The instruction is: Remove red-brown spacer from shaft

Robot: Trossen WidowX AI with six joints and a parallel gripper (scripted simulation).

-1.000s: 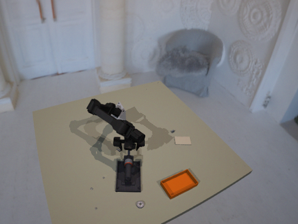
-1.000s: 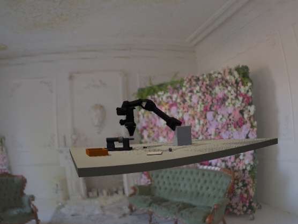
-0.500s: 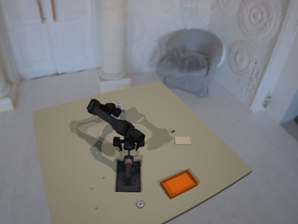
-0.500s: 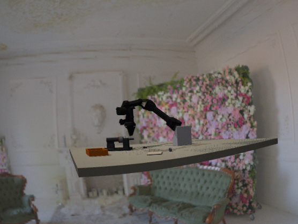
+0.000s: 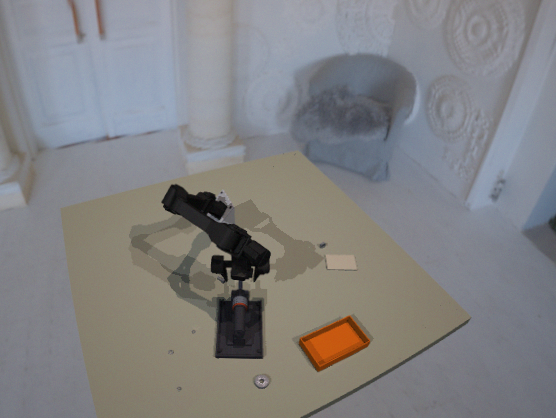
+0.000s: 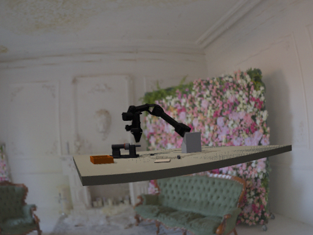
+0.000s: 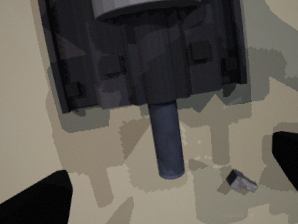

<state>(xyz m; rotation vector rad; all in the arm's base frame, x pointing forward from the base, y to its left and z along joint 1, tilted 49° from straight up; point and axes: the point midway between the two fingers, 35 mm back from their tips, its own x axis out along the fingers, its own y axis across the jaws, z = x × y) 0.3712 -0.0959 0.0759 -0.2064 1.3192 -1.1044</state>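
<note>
The dark housing block [image 5: 239,322] [image 6: 116,146] stands on a dark base plate [image 5: 254,347]. The red-brown spacer [image 5: 240,304] [image 6: 124,145] is a thin ring on the shaft beside the housing. Light grey spacers [image 5: 240,299] [image 6: 127,145] [image 7: 145,9] sit next to it. The shaft [image 5: 240,285] [image 6: 138,145] [image 7: 168,142] passes through the end support, and its bare end sticks out. My gripper [image 5: 240,279] [image 6: 137,141] [image 7: 173,163] is open and empty above this end, pointing down, one finger on each side. The wrist view hides the red-brown spacer and housing.
An orange tray [image 5: 345,356] [image 6: 102,161] and a beige pad [image 5: 341,262] [image 6: 162,161] lie on the table. A small dark part [image 5: 322,245] [image 6: 178,157] lies near the pad. A small grey block [image 7: 241,181] lies beside the shaft end. A silver disc [image 5: 256,382] lies before the base.
</note>
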